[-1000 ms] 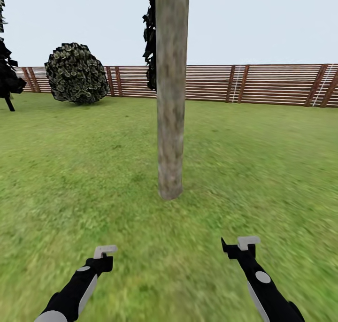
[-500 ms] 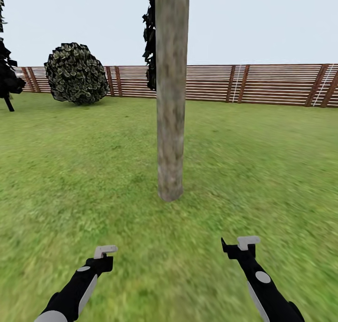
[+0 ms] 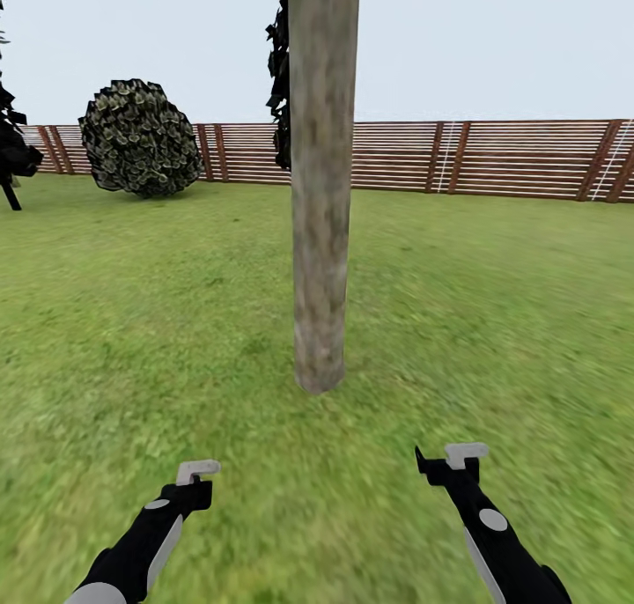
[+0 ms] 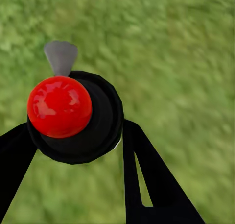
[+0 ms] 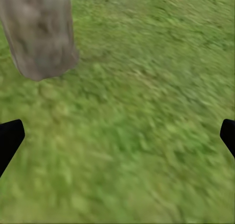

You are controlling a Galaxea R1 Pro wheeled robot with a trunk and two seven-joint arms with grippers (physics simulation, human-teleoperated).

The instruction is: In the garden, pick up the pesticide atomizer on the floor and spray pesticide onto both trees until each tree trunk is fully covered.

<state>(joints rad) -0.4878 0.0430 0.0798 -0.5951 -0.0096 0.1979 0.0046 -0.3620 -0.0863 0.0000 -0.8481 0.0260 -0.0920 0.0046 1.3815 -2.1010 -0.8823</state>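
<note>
Head view: one tree trunk [image 3: 322,181] rises at centre from the floor [image 3: 132,322]; one round bush [image 3: 141,138] upper left. Left wrist view: the left gripper [image 4: 73,136] clenches one pesticide atomizer [image 4: 73,117], centre-left. Right wrist view: the right gripper [image 5: 117,140] is spread, released; trunk upper left.

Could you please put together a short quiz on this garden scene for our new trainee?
1. True or false: the tree trunk stands between the robot and the fence.
2. What does the left gripper hold? A) the pesticide atomizer, black with a red ball on top; B) a branch; C) nothing.
3. Fill in: the right gripper is ___, with only grass between its fingers.
Key: 1 true; 2 A; 3 open.
</note>
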